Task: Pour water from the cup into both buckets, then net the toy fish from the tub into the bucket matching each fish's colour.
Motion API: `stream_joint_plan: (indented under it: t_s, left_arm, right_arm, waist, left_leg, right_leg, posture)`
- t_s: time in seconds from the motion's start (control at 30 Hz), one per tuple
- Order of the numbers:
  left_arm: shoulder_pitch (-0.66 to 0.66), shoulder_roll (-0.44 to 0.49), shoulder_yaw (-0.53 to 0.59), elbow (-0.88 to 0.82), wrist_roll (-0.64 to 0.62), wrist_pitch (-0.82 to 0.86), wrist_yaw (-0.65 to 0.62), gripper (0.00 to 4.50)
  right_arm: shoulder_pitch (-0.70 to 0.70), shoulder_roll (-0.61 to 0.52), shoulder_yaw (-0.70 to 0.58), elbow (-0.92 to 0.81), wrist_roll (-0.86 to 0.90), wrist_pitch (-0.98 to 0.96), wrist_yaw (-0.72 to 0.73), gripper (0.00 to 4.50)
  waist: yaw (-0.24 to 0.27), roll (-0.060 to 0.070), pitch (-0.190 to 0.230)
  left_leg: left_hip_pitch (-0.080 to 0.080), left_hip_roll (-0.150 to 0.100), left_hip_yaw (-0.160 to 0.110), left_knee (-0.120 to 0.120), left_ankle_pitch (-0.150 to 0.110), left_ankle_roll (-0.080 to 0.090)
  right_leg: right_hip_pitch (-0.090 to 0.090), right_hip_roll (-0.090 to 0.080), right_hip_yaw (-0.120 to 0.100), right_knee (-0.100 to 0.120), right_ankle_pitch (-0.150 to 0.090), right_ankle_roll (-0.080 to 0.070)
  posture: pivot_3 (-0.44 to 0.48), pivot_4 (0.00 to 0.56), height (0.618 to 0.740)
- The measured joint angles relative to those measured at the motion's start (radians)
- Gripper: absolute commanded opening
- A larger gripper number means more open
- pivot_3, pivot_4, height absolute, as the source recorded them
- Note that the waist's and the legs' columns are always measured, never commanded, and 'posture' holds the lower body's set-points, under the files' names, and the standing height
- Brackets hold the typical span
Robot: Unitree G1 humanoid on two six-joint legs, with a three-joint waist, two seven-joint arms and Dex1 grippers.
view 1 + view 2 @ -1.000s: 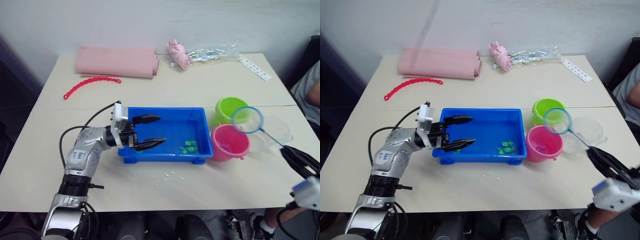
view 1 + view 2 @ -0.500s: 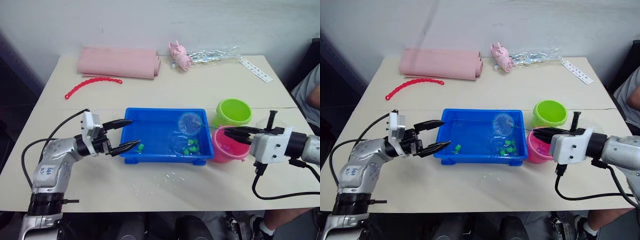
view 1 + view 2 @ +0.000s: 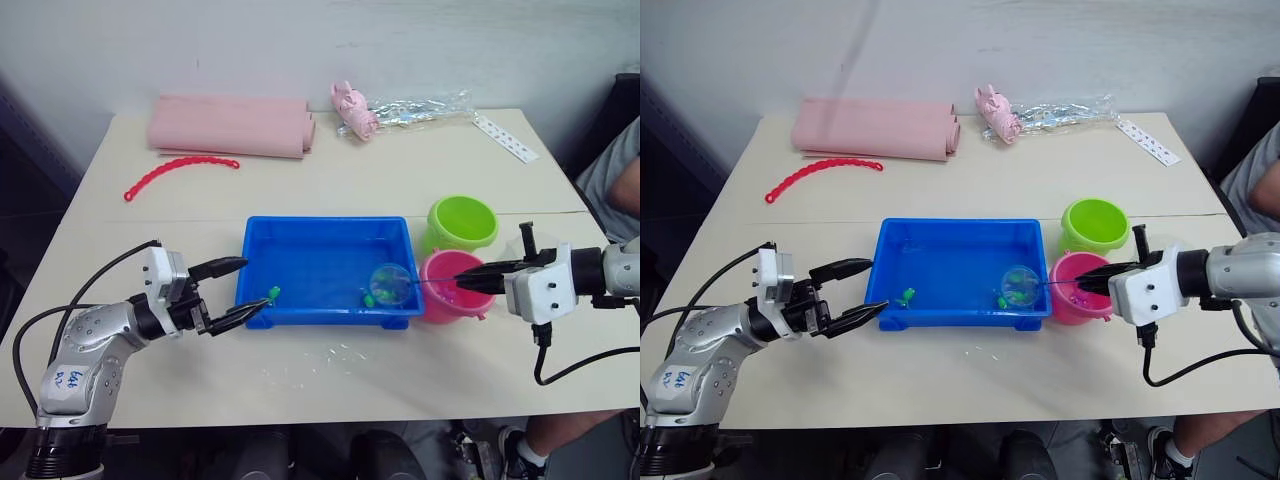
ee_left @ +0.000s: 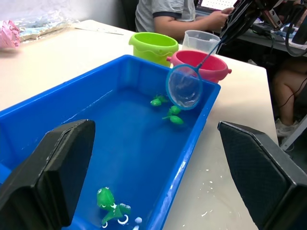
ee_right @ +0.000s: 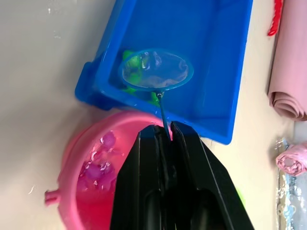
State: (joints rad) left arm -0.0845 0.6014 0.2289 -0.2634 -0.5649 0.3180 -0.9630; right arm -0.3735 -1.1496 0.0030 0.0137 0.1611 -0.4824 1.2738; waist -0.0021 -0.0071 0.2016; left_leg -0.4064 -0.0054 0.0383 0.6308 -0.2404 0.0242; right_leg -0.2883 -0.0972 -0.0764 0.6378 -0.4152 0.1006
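The blue tub (image 3: 320, 223) sits mid-table with water and green toy fish (image 3: 271, 294) in it. My right gripper (image 3: 462, 282) is shut on the thin handle of the net (image 3: 390, 284), above the pink bucket (image 3: 447, 303). The net's ring dips into the tub's front right corner, by more green fish (image 4: 171, 115). Pink fish (image 5: 99, 166) lie in the pink bucket. Behind it stands the green bucket (image 3: 463, 222). The clear cup (image 4: 200, 39) is beside the buckets. My left gripper (image 3: 255, 283) is open, just outside the tub's front left corner.
A rolled pink cloth (image 3: 230, 125) and a red bead chain (image 3: 180, 170) lie at the back left. A pink toy in clear wrapping (image 3: 355, 108) and a white strip (image 3: 508, 137) lie at the back right. A person (image 3: 620, 170) sits at the right edge.
The net came down from above the buckets into the tub and now sits at its front right corner. My left gripper drew back out of the tub toward the left.
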Motion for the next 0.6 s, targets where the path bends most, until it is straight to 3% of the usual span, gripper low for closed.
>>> stream_joint_plan:
  t_s: [0.6]
  left_arm:
    - [-0.021,-0.005,-0.012,-0.004,0.0,0.008,0.024,4.48]
  right_arm:
    - [-0.058,0.009,0.048,0.018,-0.04,-0.017,0.041,0.0]
  waist:
    - [0.0,0.0,0.0]
  left_leg:
    - [0.0,0.0,0.0,0.0,0.0,0.0]
  right_leg:
    - [0.0,0.0,0.0,0.0,0.0,0.0]
  posture:
    - [0.0,0.15,0.74]
